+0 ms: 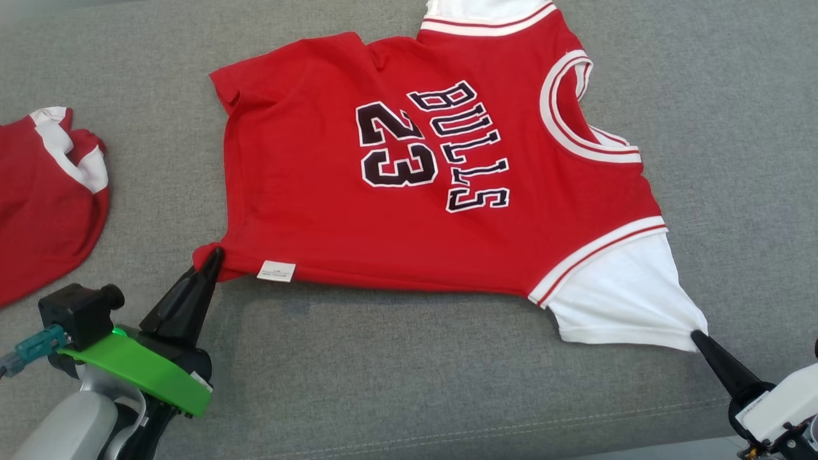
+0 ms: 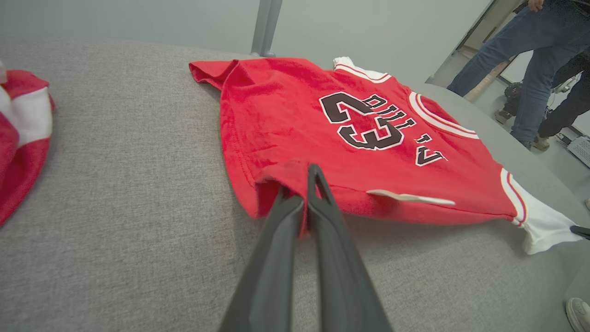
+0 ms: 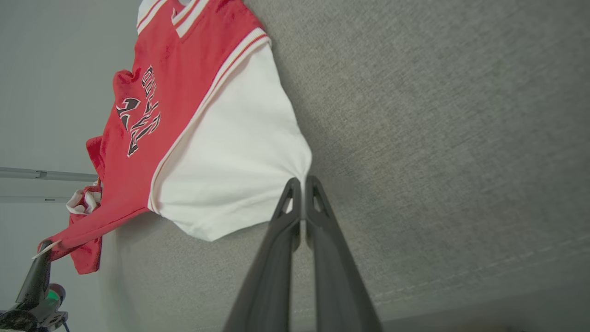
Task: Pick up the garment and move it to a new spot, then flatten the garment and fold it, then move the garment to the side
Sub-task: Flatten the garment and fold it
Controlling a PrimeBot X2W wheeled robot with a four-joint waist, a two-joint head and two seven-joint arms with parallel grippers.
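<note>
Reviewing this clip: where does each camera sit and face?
Head view: on the head, looking down at the red jersey on the grey cushion; left end effector and right end effector at the lower corners.
Left wrist view: on that wrist, along the fingers toward the jersey's hem corner; a person's legs beyond.
Right wrist view: on that wrist, along the fingers toward the white sleeve.
Shared: all see the jersey.

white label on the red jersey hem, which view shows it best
The head view: the small white label faces the camera as a rectangle on the hem of the red fabric jersey. The left wrist view shows it edge-on, a thin sliver; the right wrist view, a tiny speck.
</note>
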